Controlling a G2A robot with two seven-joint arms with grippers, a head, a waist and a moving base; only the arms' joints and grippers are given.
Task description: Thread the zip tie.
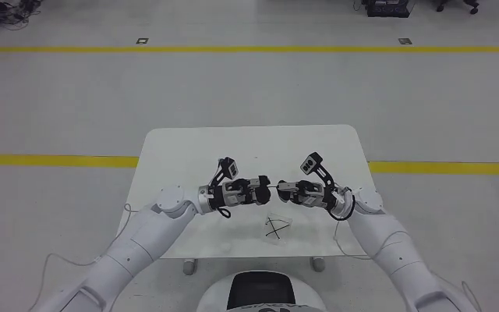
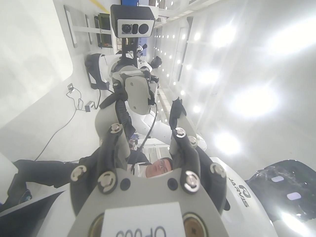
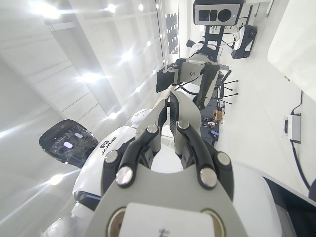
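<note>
**Grippers tip to tip over the table's middle, zip ties by the front edge**

The table [image 1: 179, 148] stands straight ahead of the robot. The left gripper [image 1: 269, 189] hangs above the table's middle, its arm crossing in over the front left corner. The right gripper [image 1: 280, 189] hangs just beside it on the right, its arm crossing over the front right corner. The two face each other tip to tip; whether they touch cannot be told. The zip ties [image 1: 276, 227] lie flat on the table, crossed one over another. They sit between the grippers and the front edge, slightly right of the middle and well apart from both side edges.
</note>
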